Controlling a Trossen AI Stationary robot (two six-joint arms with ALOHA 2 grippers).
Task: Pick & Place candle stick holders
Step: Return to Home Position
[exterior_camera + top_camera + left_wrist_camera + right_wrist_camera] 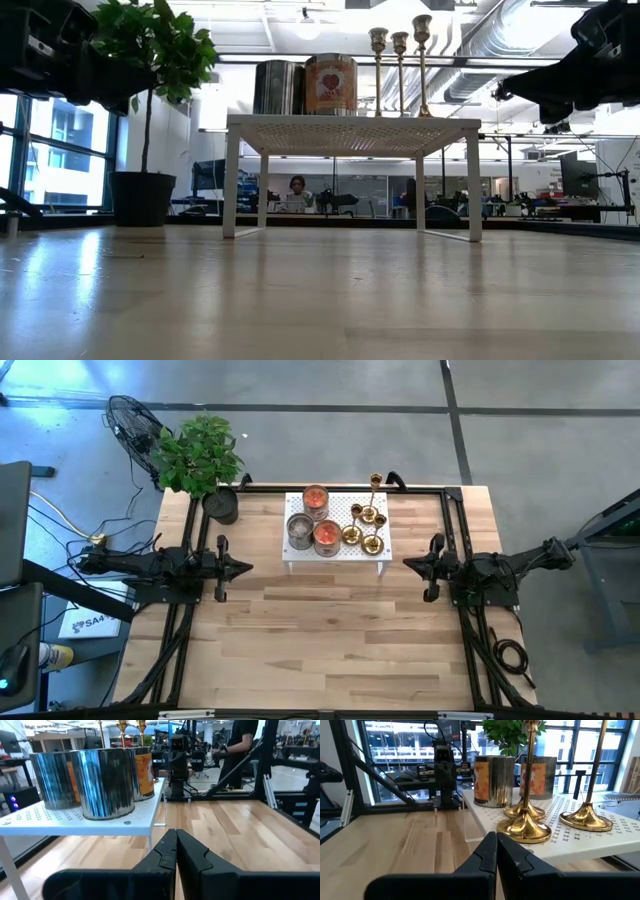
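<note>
Several gold candle stick holders (366, 528) stand by their round bases on the right part of a small white perforated shelf (338, 556); one taller holder (376, 482) stands at the shelf's far right corner. In the right wrist view their bases (524, 828) sit just ahead. In the low view their cups (400, 42) rise above the shelf. My left gripper (248, 568) is shut and empty, left of the shelf. My right gripper (408, 564) is shut and empty, right of the shelf.
Two metal tins with orange-red candles (326, 536) and a grey metal tin (299, 531) stand on the shelf's left part. A potted plant (200, 458) stands at the table's far left corner. Bare wood lies on the near side of the shelf (330, 650).
</note>
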